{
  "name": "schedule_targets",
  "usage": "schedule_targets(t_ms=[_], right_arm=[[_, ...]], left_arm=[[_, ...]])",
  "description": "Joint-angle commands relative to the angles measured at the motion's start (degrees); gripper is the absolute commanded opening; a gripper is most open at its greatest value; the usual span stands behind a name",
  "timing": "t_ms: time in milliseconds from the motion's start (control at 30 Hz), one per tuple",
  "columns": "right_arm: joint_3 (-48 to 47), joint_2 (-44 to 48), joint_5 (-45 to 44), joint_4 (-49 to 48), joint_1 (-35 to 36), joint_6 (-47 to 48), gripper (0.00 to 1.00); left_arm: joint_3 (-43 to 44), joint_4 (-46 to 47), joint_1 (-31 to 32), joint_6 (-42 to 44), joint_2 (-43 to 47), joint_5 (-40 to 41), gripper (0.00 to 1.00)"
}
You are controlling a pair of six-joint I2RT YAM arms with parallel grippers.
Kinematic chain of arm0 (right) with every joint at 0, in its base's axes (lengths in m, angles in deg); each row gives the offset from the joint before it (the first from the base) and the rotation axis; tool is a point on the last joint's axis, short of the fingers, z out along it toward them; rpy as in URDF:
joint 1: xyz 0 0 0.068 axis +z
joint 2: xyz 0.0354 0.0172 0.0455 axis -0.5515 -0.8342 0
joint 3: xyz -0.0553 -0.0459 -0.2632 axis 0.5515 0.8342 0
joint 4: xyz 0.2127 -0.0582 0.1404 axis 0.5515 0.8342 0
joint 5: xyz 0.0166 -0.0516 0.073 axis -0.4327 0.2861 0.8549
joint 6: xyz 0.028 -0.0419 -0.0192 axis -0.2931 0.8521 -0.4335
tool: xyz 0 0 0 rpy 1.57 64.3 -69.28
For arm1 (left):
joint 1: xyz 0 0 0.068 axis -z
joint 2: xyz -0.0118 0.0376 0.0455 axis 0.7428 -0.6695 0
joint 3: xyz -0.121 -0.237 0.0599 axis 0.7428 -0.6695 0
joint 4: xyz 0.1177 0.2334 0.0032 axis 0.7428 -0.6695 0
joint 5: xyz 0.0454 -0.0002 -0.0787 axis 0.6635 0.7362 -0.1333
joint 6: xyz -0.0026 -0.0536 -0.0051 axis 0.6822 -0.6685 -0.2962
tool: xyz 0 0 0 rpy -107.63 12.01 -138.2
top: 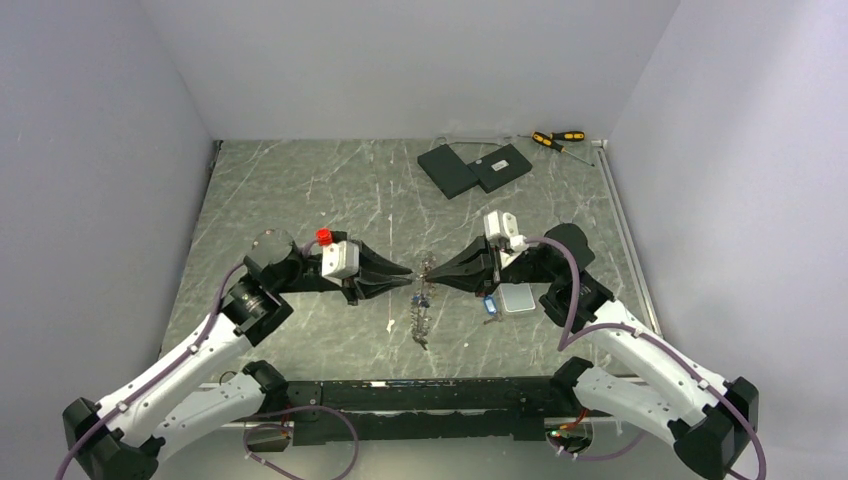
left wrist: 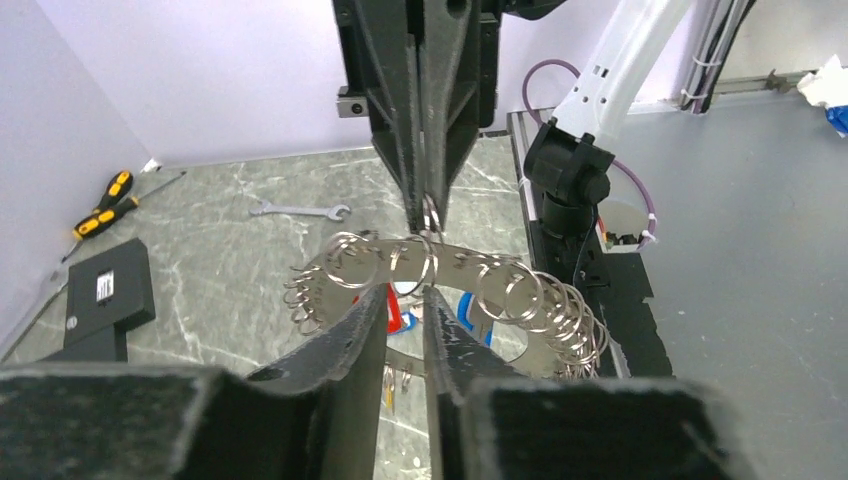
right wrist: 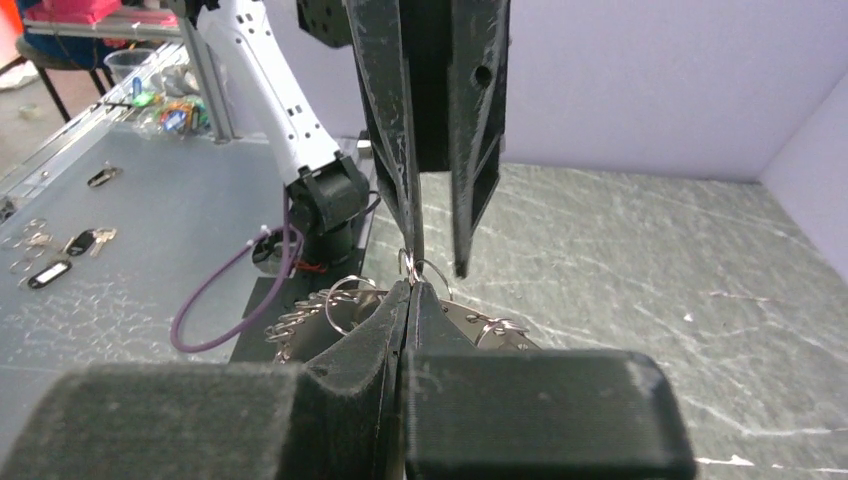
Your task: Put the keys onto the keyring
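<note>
The keyring (top: 425, 268), a flat metal arc strung with many small wire rings (left wrist: 470, 265), hangs above the table between both grippers. My right gripper (top: 436, 272) (right wrist: 410, 285) is shut on its upper edge, where one small ring sits. It enters the left wrist view from the top (left wrist: 430, 210). My left gripper (top: 410, 272) (left wrist: 408, 295) faces it, jaws a narrow gap apart, a small ring at the tips, not pinched. Keys dangle below the ring (top: 420, 325); a red tag (left wrist: 395, 312) and a blue tag (left wrist: 468, 312) show beneath. A blue-tagged key (top: 490, 305) lies by the right arm.
A pale rounded slab (top: 518, 298) lies under the right wrist. Two black boxes (top: 475, 167) and yellow-and-black screwdrivers (top: 557, 138) lie at the back right, with a small wrench (left wrist: 300, 210) near them. Walls close three sides; a black rail (top: 420, 385) runs along the near edge.
</note>
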Motion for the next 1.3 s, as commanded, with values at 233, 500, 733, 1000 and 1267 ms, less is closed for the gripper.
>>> schedule_targets(t_ms=[233, 500, 733, 1000, 1267], right_arm=[[2.63, -0.58, -1.22, -20.39, -0.62, -8.30, 0.00], [4.52, -2.31, -3.73, -27.23, -0.67, -12.38, 0.00], [5.21, -1.87, -8.86, -28.69, -0.62, -14.35, 0.00], [5.54, -1.06, -9.59, -28.18, -0.63, -14.54, 0.00], [1.14, -0.91, -6.77, -15.96, -0.62, -6.37, 0.00]], left_arm=[[-1.15, 12.15, 0.61, -5.13, -2.68, -5.05, 0.10], [-1.08, 12.59, 0.93, -6.27, -3.12, -5.55, 0.03], [-1.41, 11.52, 0.97, -5.81, -2.45, -5.07, 0.01], [-0.35, 10.19, 1.01, -6.42, -2.04, -4.72, 0.00], [4.06, 5.89, 1.07, -16.28, -4.32, 0.98, 0.00]])
